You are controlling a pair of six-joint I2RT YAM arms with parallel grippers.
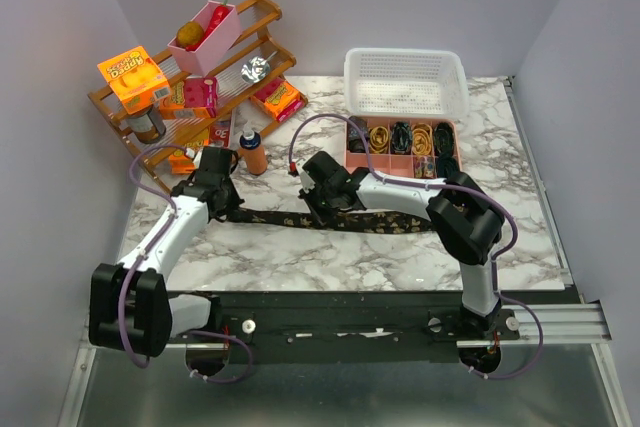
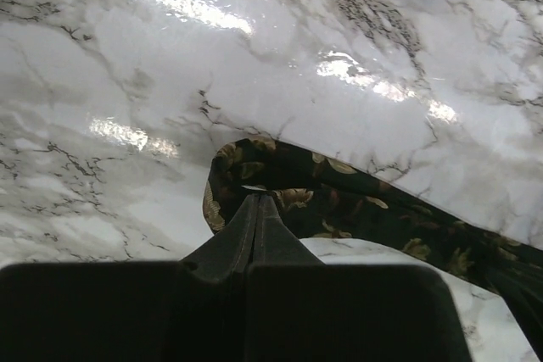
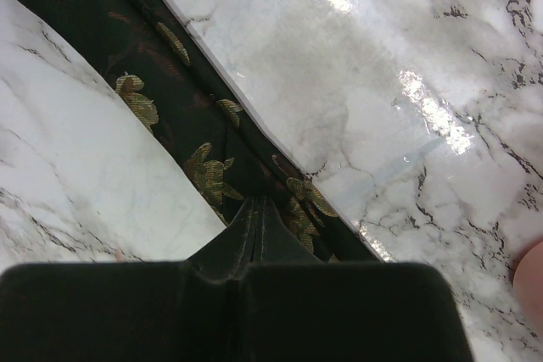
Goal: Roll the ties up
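Observation:
One dark tie point(image 1: 380, 221) with a gold-brown pattern lies stretched left to right across the marble table. My left gripper point(image 1: 226, 203) is at its left end. In the left wrist view that end of the tie point(image 2: 339, 197) curls over, and the gripper point(image 2: 257, 198) is shut, pinching its edge. My right gripper point(image 1: 326, 209) is near the tie's middle. In the right wrist view the gripper point(image 3: 257, 203) is shut, and creases in the tie point(image 3: 170, 82) run into its tips. Several cords sit as small coils in a pink organiser point(image 1: 352, 159).
A white mesh basket point(image 1: 405, 82) stands behind the organiser. A wooden rack point(image 1: 262, 15) with food boxes, a pink bin point(image 1: 205, 39) and an orange carton point(image 1: 132, 77) fills the back left. An orange bottle point(image 1: 254, 153) stands close behind my left gripper.

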